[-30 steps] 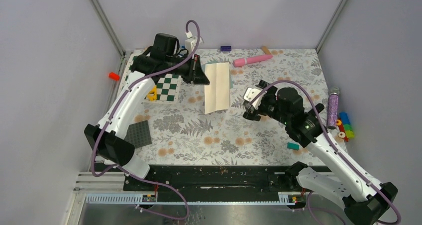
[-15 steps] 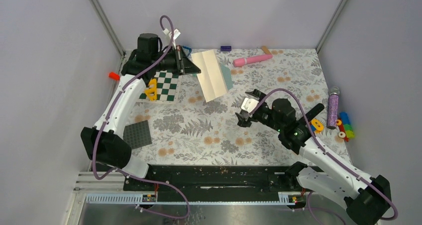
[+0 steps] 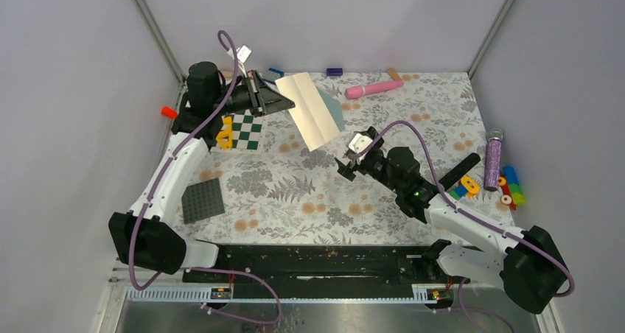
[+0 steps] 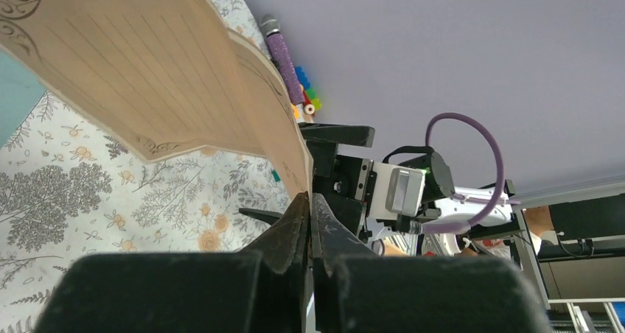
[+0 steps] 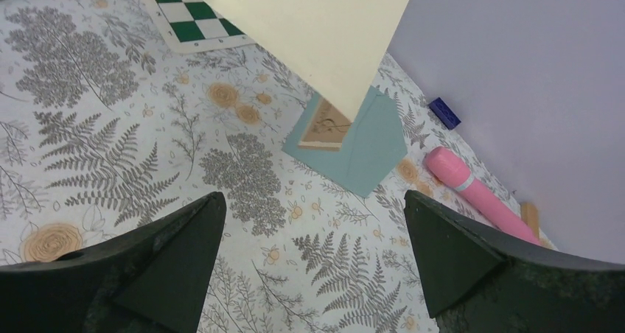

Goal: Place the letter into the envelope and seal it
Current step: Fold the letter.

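Over the fern-printed table (image 3: 295,193), the left gripper (image 4: 309,200) is clamping the cream paper letter (image 3: 309,112) above the flat grey-teal paper envelope (image 5: 368,149). The right gripper (image 3: 352,160) is hovering near the envelope, jaws wide and empty. A mid-air handover of the letter to the right gripper is probably in hand.

L arm pulls back toward far-left corner. Left gripper (image 3: 278,99), pinched on the letter (image 3: 313,113), swings the sheet round & tilts it, baring more of the envelope (image 3: 337,116). R arm swings left, so right gripper (image 3: 346,169), jaws wide, now sits near letter's low corner.
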